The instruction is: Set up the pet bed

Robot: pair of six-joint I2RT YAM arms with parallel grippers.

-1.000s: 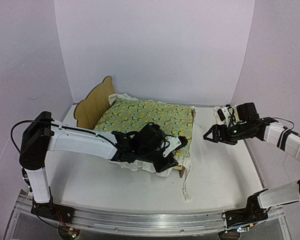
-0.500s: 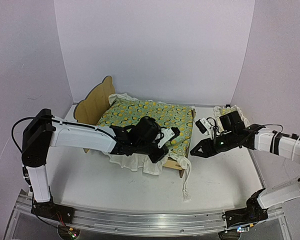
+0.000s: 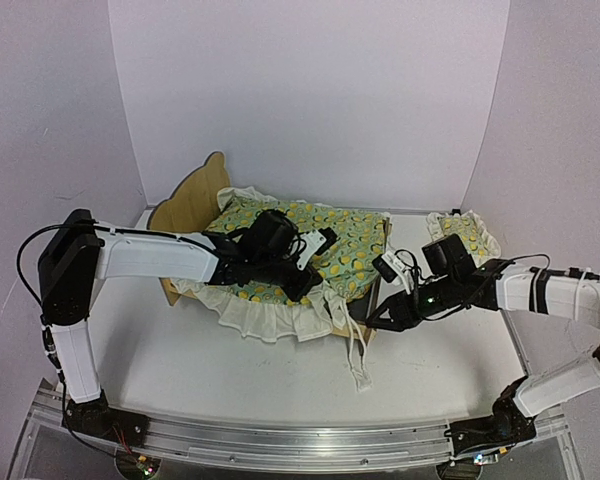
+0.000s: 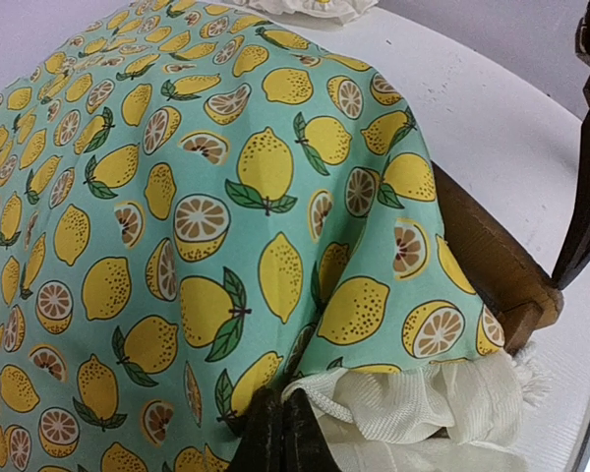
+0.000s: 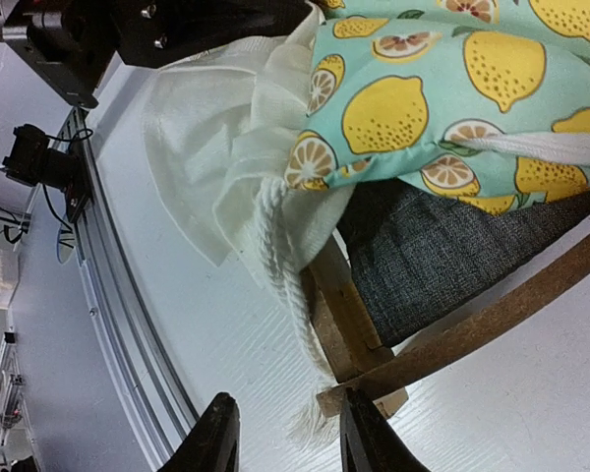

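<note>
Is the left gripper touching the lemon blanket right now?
Touching. The left wrist view shows the left gripper shut on the blanket, whose lemon print and white ruffle bunch up at its fingertips.

A white table (image 3: 230, 380) has a plain, pale lilac back wall (image 3: 310, 90) behind it. A left wall (image 3: 40, 120) and a right wall (image 3: 565, 120) of the same colour close the table's sides. An aluminium rail (image 3: 280, 442) runs along its near edge. The light is even.

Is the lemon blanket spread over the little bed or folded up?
Spread: the lemon-print blanket covers the pet bed, its white ruffle hanging over the near side.
</note>
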